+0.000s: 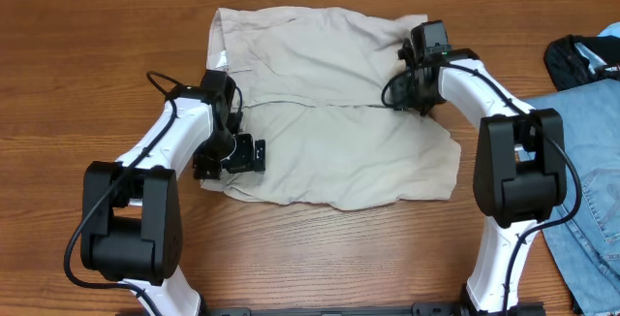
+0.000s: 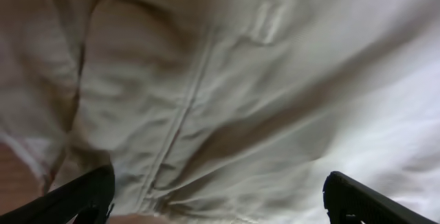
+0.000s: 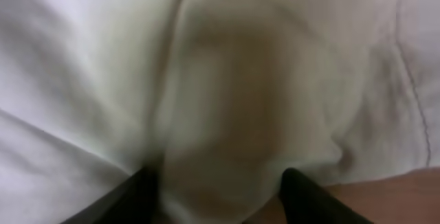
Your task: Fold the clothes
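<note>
A pair of pale cream cotton shorts (image 1: 329, 112) lies spread flat and wrinkled on the brown wooden table (image 1: 97, 25), in the upper middle of the overhead frame. A crease or seam runs across its middle from left to right.

The left gripper (image 1: 225, 156) sits at the lower left edge of the shorts. In the left wrist view its 2 black fingers (image 2: 82, 196) stand wide apart in the bottom corners, so the left gripper (image 2: 216, 200) is open and holds nothing. The cloth (image 2: 240, 80) fills the frame above them, with a stitched seam running diagonally through it.

The right gripper (image 1: 415, 81) is at the right edge of the shorts, in the upper right part of the garment. In the right wrist view the 2 dark fingers (image 3: 130, 200) flank a raised, blurred fold of the cream fabric (image 3: 275, 80), and a strip of table shows at lower right. Whether the right gripper (image 3: 220, 193) is clamped on that fold I cannot tell.

At the right edge of the overhead frame lie a light blue denim garment (image 1: 591, 161) and, above it, a dark bundled item (image 1: 572, 59), both well apart from the shorts.
</note>
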Available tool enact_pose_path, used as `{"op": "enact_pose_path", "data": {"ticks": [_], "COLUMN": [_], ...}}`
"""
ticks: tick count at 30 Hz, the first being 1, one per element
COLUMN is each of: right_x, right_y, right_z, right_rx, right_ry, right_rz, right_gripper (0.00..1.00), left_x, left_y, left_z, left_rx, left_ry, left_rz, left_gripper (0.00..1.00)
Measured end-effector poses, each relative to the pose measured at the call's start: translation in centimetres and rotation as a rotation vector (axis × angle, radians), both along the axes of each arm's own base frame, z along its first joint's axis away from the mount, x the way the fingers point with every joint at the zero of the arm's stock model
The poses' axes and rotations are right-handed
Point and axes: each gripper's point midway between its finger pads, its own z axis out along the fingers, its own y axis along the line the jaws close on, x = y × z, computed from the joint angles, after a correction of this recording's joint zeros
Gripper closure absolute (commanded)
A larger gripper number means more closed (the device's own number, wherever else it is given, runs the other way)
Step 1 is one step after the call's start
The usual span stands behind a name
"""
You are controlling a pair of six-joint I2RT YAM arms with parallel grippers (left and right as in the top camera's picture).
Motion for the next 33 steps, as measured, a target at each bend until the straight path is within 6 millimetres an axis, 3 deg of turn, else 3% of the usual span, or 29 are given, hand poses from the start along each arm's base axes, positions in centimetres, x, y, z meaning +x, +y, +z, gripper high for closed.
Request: {"op": "enact_pose_path", "data": {"ticks": [5,9,12,14,19,20,21,24,28,30,32,33], "right_x": [-3.3,-4.6,-4.7,-4.6,-3.9,-4.1,-4.9,-7.3,-9.5,-10.8,-12.2,-12.8], "right_y": [-0.5,-0.7,-0.8,-0.8,-0.7,-0.7,-0.9,-1.3,-1.5,-1.5,-1.6,-1.7], "right_z": [0.1,0.5,2.3,4.6,14.6,15.6,18.4,21.2,21.1,20.4,19.9,19.7], "right_rx": [-0.007,-0.009,-0.005,0.001,0.045,0.049,0.059,0.071,0.117,0.145,0.161,0.168], "right_ry": [0.126,0.161,0.138,0.102,-0.096,-0.113,-0.160,-0.166,-0.089,-0.013,0.058,0.087], "right_rz": [-0.076,-0.108,-0.120,-0.120,-0.130,-0.133,-0.138,-0.170,-0.205,-0.227,-0.259,-0.275], "right_gripper": [0.37,0.16,0.00,0.00,0.00,0.00,0.00,0.00,0.00,0.00,0.00,0.00], "left_x": [-0.9,-1.7,-1.8,-1.8,-1.1,-0.9,-0.6,0.1,0.0,-0.4,-1.2,-1.8], "left_y": [0.8,1.5,1.9,2.0,1.8,1.8,1.9,2.1,2.4,2.5,2.6,2.6], "left_z": [-0.1,-0.5,-0.6,-0.6,0.2,0.8,1.6,4.1,5.9,5.8,5.6,5.5], "left_rx": [0.039,0.050,0.048,0.047,0.037,0.034,0.030,0.016,-0.010,-0.015,-0.019,-0.018], "left_ry": [0.034,0.061,0.064,0.062,0.011,-0.013,-0.044,-0.139,-0.183,-0.161,-0.128,-0.106], "left_rz": [-0.005,0.006,0.003,-0.001,-0.005,-0.007,-0.006,-0.005,0.018,0.021,0.018,0.018], "left_gripper": [0.00,0.03,0.03,0.02,0.00,0.00,0.00,0.00,0.02,0.09,0.23,0.24]}}
